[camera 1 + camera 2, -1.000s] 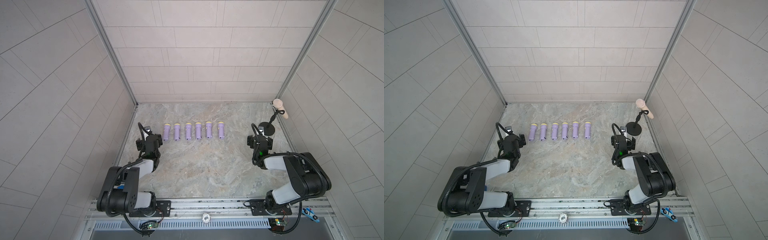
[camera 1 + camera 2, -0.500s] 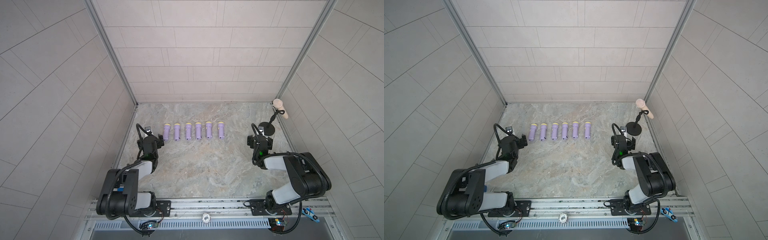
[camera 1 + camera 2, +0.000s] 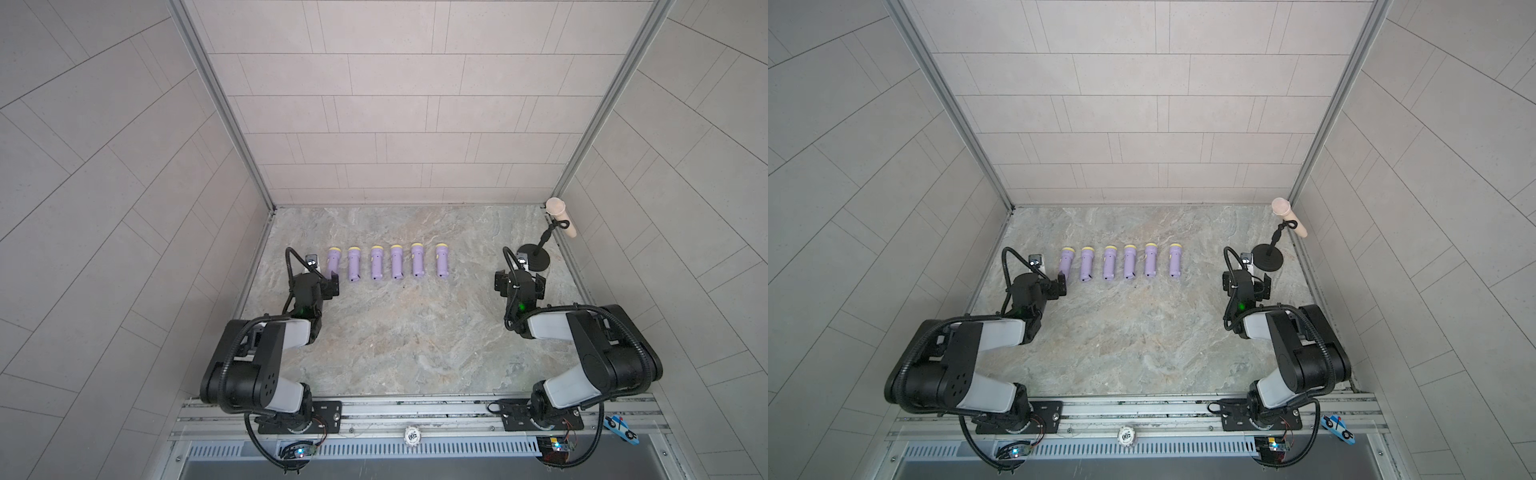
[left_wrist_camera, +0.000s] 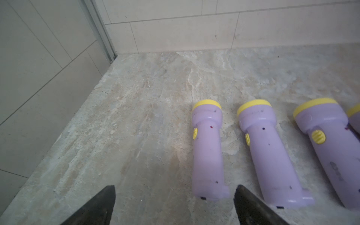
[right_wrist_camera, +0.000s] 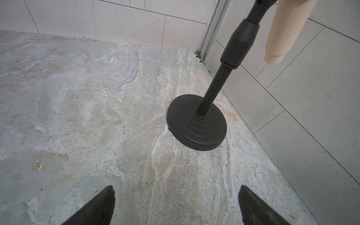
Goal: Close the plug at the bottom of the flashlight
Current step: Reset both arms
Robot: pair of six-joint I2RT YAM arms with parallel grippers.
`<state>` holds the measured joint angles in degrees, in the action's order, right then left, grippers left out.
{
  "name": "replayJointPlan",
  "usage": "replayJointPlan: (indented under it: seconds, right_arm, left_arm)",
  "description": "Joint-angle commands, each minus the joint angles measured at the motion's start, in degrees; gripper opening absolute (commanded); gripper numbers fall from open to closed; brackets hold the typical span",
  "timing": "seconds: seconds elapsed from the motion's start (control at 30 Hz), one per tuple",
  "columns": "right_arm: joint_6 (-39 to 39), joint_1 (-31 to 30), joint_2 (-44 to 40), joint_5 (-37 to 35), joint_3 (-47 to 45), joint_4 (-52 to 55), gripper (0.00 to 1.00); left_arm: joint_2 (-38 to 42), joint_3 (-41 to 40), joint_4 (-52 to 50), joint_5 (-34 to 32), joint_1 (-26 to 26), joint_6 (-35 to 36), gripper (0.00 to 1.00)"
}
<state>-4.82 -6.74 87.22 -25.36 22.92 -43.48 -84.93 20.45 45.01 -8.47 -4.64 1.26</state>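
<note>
Several purple flashlights with yellow heads lie in a row on the stone floor, heads toward the back wall. The leftmost flashlight (image 3: 333, 259) (image 3: 1066, 259) (image 4: 207, 152) has its bottom end just ahead of my left gripper (image 3: 322, 276) (image 3: 1050, 276) (image 4: 175, 187). That gripper is open and touches nothing. At the flashlight's bottom the plug (image 4: 226, 191) shows as a small flap sticking out sideways, close to one fingertip. My right gripper (image 3: 519, 276) (image 3: 1246, 276) (image 5: 177, 187) is open and empty over bare floor at the right.
A black stand (image 3: 533, 261) (image 5: 196, 122) holding a beige microphone (image 3: 561, 216) stands at the back right, just beyond my right gripper. Tiled walls close in the left, right and back. A metal rail (image 3: 415, 409) runs along the front.
My left gripper has shifted slightly toward the bottom end of the leftmost flashlight. The right arm has not moved.
</note>
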Motion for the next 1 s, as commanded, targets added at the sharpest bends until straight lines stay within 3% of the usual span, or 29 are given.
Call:
replayJointPlan:
  seconds: [0.0, 0.2, 0.97]
  right_arm:
    - [-0.2, 0.0, -0.7, -1.0, 0.5, -0.6, 1.00]
    - [-0.3, 0.0, -0.7, -1.0, 0.5, -0.6, 1.00]
    - [-0.3, -0.1, -0.7, -1.0, 0.7, -0.5, 1.00]
  left_arm:
    - [-2.1, 1.2, 3.1, -3.6, -0.3, 1.9, 1.00]
    - [-6.3, 1.6, 9.2, -19.4, -0.2, -4.6, 1.00]
    - [-6.6, 1.4, 10.9, -19.5, -2.0, -3.0, 1.00]
